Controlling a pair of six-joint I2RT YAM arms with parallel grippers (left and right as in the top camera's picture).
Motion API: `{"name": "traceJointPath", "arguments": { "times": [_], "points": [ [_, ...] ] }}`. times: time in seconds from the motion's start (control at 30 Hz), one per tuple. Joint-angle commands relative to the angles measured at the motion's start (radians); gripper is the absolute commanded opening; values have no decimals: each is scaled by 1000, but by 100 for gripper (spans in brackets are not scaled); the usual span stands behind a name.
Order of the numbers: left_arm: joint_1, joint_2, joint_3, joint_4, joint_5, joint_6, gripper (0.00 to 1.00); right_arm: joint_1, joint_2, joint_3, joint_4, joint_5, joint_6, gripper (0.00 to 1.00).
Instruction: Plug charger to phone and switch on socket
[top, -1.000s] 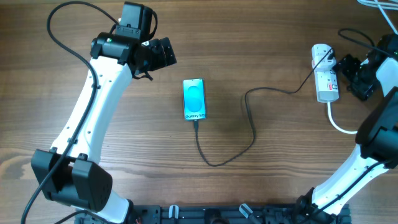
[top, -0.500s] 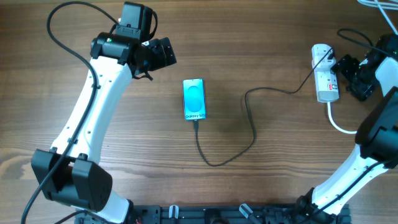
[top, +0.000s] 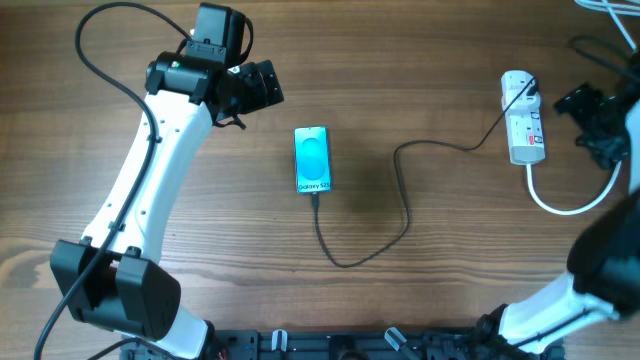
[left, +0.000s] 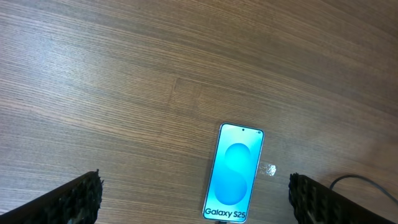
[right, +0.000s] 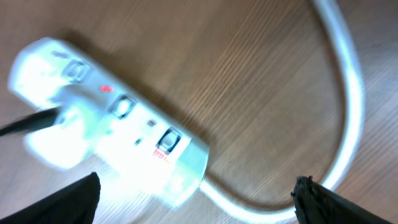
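Note:
The phone lies flat mid-table with its cyan screen up; the left wrist view shows it too. The thin black charger cable runs from the phone's lower edge in a loop to the white socket strip at the right, also in the right wrist view. My left gripper is open and empty, up and left of the phone. My right gripper is open and empty, just right of the socket, apart from it. The strip's thick white lead curves away.
The robots' own black cables loop at the top left and top right. The arm bases stand at the front edge of the wooden table.
My right gripper has pulled back to the right, away from the socket strip it was against. The left arm, phone and cable have not moved.

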Motion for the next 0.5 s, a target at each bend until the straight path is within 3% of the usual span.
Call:
{"name": "traceJointPath", "arguments": {
  "times": [0.0,0.27,0.47],
  "points": [
    [-1,4,-3,0,-17,-10,100,9,-174,-6,-55,13,27,100],
    [-1,4,-3,0,-17,-10,100,138,-465,-79,-72,3,-46,100],
    [-1,4,-3,0,-17,-10,100,267,-744,-296,1,3,-52,100]
  ]
}}
